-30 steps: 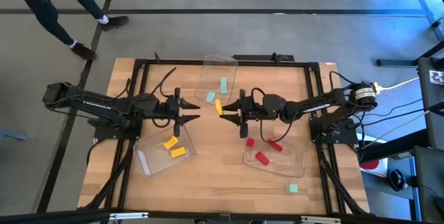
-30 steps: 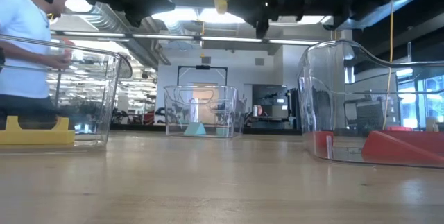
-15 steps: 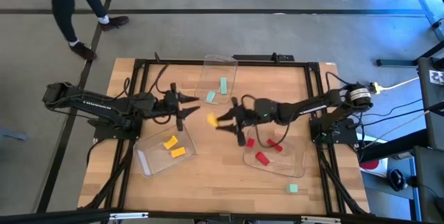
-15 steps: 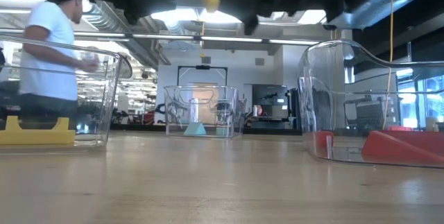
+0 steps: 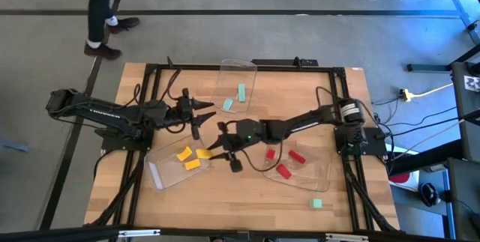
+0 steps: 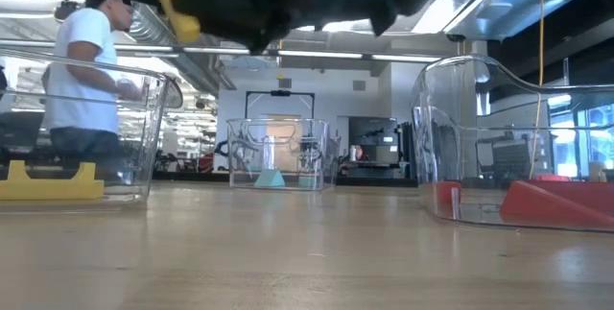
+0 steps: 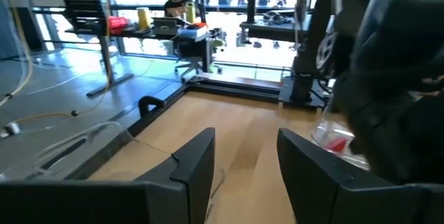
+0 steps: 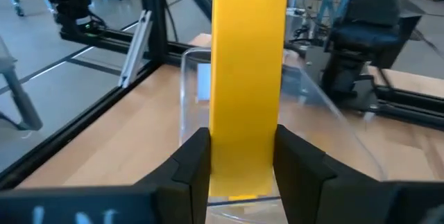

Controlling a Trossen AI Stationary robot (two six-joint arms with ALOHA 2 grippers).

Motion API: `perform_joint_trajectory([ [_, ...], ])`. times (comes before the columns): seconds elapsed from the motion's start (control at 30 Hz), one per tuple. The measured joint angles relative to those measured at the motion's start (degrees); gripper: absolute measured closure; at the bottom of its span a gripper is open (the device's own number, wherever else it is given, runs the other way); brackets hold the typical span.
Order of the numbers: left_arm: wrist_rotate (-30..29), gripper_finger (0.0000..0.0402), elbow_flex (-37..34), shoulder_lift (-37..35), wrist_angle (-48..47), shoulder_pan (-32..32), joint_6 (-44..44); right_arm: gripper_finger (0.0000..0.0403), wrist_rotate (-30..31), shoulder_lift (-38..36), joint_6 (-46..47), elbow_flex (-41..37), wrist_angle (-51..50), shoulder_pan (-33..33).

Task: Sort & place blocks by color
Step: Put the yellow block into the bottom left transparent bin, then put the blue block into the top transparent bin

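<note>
The right gripper, fingers clamped on a yellow bar, hung over the yellow tray; release seemed next. Left fingers stood apart.

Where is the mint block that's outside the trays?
High view: the loose mint block lies on the table's near right corner, just beyond the red-block tray.

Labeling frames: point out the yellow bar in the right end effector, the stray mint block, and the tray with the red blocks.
yellow bar [image 8: 247, 85], right wrist view, front face.
mint block [image 5: 317, 204], high view, top.
red-block tray [image 5: 321, 183], high view, near rim.
</note>
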Motion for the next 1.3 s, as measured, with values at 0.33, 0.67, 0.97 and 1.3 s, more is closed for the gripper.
perform_joint_trajectory([
  [0.33,0.71,0.0253,0.0,0.0,-0.26,-0.01,0.0,0.0219,-1.05,7.61,0.27,5.75,0.53,0.05],
  [0.67,0.68,0.0253,0.01,0.0,-0.97,-0.01,0.02,0.0149,-1.18,6.54,0.06,6.82,-4.05,0.16],
  [0.97,0.64,0.0253,0.09,-3.5,-5.24,-1.36,2.06,0.0163,2.64,-7.05,-3.3,4.1,-27.74,0.14],
  [1.3,0.64,0.0253,0.04,-7.74,-7.85,-3.9,1.49,0.0176,21.38,-34.62,1.53,-26.34,-9.69,0.59],
])
